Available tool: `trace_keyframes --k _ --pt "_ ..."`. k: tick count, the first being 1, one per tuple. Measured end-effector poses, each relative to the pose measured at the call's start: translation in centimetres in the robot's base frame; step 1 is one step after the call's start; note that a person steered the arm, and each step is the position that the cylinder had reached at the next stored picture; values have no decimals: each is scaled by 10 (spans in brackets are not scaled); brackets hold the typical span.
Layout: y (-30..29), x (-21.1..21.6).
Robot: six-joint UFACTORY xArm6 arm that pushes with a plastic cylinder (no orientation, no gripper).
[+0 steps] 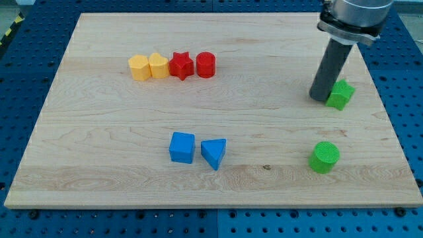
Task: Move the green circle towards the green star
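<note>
Wood made up the working surface: a pale board (218, 178) with visible grain, resting on a blue perforated table (406, 79) that showed on all sides of it. Nearest the view's bottom, the green circle (324, 157) sat on the right part of the board, alone. Left of it, around the middle, a blue cube (182, 147) and a blue triangle (213, 153) stood just beside each other. Farther up on the right, the green star (341, 94) lay close to the board's right edge, well apart from the green circle below it. No jaws existed on this arm; it ended in a dark rod, and my tip (319, 98) stood on the board just beside the green star's left side, seemingly touching it, holding nothing. Toward the view's top left, 4 blocks formed a tight row: an orange-yellow block (139, 67), a yellow block (158, 65), a red star (181, 65) and a red cylinder (205, 65).
</note>
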State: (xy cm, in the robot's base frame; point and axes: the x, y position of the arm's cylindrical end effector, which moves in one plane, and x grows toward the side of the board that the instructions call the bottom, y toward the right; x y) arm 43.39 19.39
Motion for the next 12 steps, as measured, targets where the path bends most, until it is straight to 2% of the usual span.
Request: trace_keyframes --k 2,3,5,7,9,11,12 --pt "22 15" --pt "-2 34" --pt "40 78" --pt "38 125" --pt "-18 153" --pt "-38 125" --pt "-68 143"
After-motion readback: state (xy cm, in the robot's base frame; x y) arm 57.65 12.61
